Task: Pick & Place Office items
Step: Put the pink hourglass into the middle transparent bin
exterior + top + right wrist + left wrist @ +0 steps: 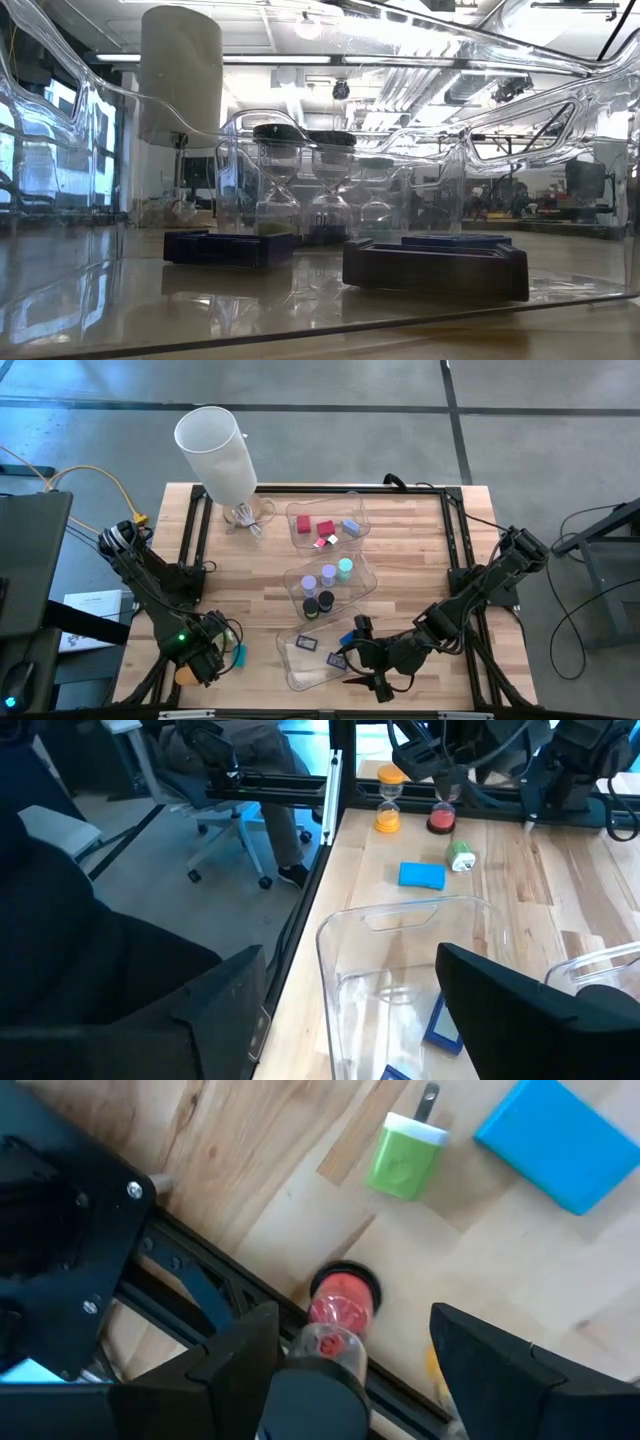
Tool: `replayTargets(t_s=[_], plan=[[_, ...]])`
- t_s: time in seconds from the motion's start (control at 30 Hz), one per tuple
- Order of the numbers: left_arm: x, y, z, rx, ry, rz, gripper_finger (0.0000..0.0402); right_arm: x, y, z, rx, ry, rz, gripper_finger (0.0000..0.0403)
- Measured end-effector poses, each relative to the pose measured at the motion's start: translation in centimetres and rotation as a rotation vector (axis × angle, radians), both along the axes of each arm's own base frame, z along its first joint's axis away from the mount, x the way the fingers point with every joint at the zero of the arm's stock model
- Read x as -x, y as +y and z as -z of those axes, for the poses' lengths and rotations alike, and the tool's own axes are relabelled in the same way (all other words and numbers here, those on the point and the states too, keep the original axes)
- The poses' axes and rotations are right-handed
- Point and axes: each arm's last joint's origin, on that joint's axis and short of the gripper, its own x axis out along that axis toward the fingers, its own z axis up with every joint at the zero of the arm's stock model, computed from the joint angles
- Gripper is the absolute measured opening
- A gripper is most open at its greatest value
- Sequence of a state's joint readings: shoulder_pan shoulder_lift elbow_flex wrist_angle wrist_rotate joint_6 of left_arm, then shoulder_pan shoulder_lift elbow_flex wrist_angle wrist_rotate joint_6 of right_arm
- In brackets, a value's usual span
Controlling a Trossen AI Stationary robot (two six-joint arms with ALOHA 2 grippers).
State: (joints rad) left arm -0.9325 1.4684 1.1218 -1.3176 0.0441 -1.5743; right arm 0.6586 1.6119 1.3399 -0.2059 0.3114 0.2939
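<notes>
My left gripper (208, 658) is open at the table's near left corner, over an upright red short cylinder (338, 1308); its fingers stand on either side of it, apart from it. An orange cylinder (388, 802), a green piece (404, 1154) and a flat blue rectangle (560, 1140) rest on the wood nearby. My right gripper (366, 658) is open at the right end of the near clear tray (400, 935), which holds flat dark rectangles (435, 268) and a blue one (444, 1020). The middle tray (362, 588) holds lilac, teal and black cylinders. The far tray (300, 532) holds red, pink and blue blocks.
A big white cylinder lamp shade (218, 452) leans over the far left part of the table. Black frame rails (190, 540) run along the left and right edges. Bare wood (410, 550) lies right of the trays. An office chair (235, 810) stands off the table's near side.
</notes>
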Motion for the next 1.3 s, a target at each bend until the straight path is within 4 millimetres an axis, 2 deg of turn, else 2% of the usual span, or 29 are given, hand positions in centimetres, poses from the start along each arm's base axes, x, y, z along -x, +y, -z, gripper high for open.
replayTargets(t_s=[0.23,0.5,0.73,1.3], plan=[[-0.1,0.4,0.9,-0.073,0.084,-0.006,0.0287,0.0,0.0,0.0,-0.001,-0.001,-0.001,0.0284],[-0.6,0.7,0.9,-0.079,0.056,0.019,0.0289,0.0,0.0,0.0,-0.019,0.004,0.009,0.0284],[-0.7,0.7,0.9,-0.011,0.126,-0.007,0.0289,0.0,0.0,0.0,-0.044,0.012,0.021,0.0284],[0.7,-0.3,0.9,0.012,0.166,0.024,0.0289,0.0,0.0,0.0,-0.038,0.009,0.018,0.0284]])
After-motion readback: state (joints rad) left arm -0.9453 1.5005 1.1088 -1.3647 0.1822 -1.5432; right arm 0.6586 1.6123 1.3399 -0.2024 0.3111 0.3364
